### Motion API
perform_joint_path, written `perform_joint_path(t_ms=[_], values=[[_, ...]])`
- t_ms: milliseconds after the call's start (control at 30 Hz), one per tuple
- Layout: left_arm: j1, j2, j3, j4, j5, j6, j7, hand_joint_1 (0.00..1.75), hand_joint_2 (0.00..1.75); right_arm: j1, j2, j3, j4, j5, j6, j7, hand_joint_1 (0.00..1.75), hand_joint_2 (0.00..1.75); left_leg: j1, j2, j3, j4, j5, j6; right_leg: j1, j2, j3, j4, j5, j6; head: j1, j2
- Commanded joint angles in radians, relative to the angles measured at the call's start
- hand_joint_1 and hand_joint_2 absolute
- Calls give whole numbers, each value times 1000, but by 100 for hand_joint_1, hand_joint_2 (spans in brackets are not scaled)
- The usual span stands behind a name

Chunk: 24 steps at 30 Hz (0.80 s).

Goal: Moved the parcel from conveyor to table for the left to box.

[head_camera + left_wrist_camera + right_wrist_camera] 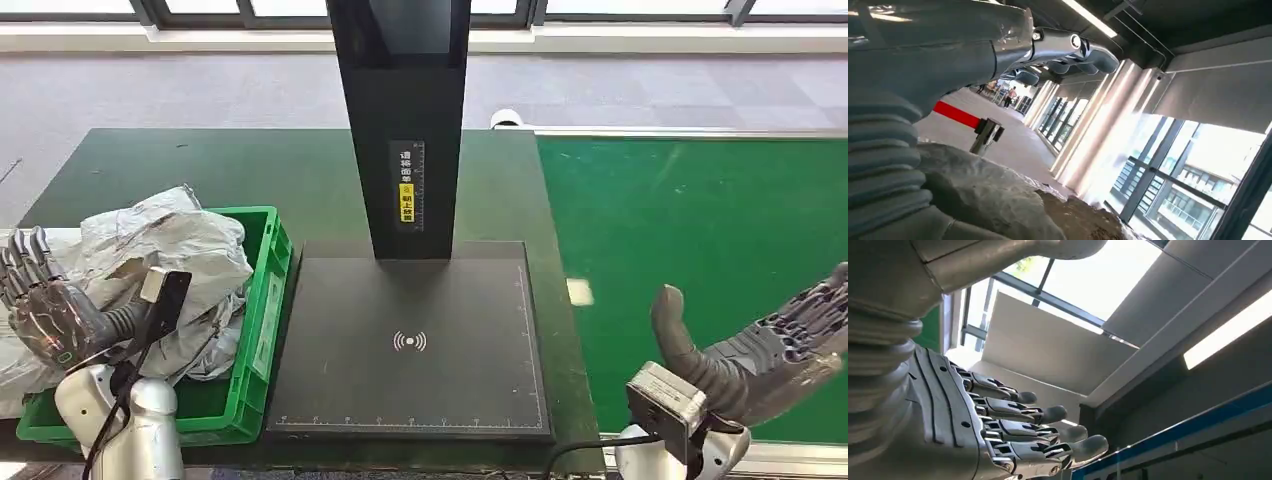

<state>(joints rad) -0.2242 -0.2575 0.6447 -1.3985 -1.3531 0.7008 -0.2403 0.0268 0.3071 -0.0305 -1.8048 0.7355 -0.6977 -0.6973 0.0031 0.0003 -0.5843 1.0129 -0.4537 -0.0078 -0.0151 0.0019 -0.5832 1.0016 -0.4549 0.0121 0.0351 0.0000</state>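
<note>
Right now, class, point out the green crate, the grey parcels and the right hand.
green crate (pixel 268 300), head view, its right wall.
grey parcels (pixel 185 245), head view, crumpled top.
right hand (pixel 775 345), head view, palm.

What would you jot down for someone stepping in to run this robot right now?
Left hand: open, fingers spread, hovering over the crumpled grey plastic parcels heaped in the green plastic crate; holds nothing.
Right hand: open, palm up, thumb raised, above the green conveyor belt; holds nothing.
The black scanning pad with its upright black post on the dark green table has no parcel on it. The visible stretch of belt carries just a small white patch.
Waiting: parcels still in the crate.
Left: have the left hand take the next parcel from the crate to the pad, then it goes on to the belt.
</note>
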Motion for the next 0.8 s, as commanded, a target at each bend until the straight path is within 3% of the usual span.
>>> perform_joint_path(t_ms=[33,133,267,533,567,600,800], values=[[-31,10,22,38,35,-3,-45,0,0,-13,33,-67,53,-2,0,-1,0,175,1,-1,2,-2,1,0,1,-1,2,-2,0,-1,0,0],[-40,-16,55,-2,63,-3,-99,0,0,-13,35,-67,51,0,0,-1,0,175,1,-1,1,-2,1,0,1,-1,2,-2,0,-1,0,0],[-88,-92,182,-82,175,-3,-316,0,0,-17,40,-70,60,2,0,-1,0,175,2,0,0,0,0,0,2,0,1,-2,0,-1,0,0],[-90,-92,186,-84,180,-3,-324,0,0,-17,40,-71,60,2,0,-1,0,175,2,-1,1,-2,1,-1,2,-1,2,-3,1,-1,0,0],[-70,-92,60,-210,306,-3,-450,0,0,-15,42,-75,75,-1,0,-1,0,175,1,-1,1,-1,0,0,1,-1,2,-2,0,-1,0,0],[11,-92,6,-386,792,-3,-458,0,0,-19,42,-77,79,-2,0,-1,0,175,1,-2,1,-2,1,0,2,-2,2,-2,0,-1,0,0],[57,-92,-39,-474,823,-3,-458,0,0,-28,42,-85,92,-1,0,-1,0,175,2,4,1,-2,-1,0,2,3,1,-2,0,-1,0,0]])
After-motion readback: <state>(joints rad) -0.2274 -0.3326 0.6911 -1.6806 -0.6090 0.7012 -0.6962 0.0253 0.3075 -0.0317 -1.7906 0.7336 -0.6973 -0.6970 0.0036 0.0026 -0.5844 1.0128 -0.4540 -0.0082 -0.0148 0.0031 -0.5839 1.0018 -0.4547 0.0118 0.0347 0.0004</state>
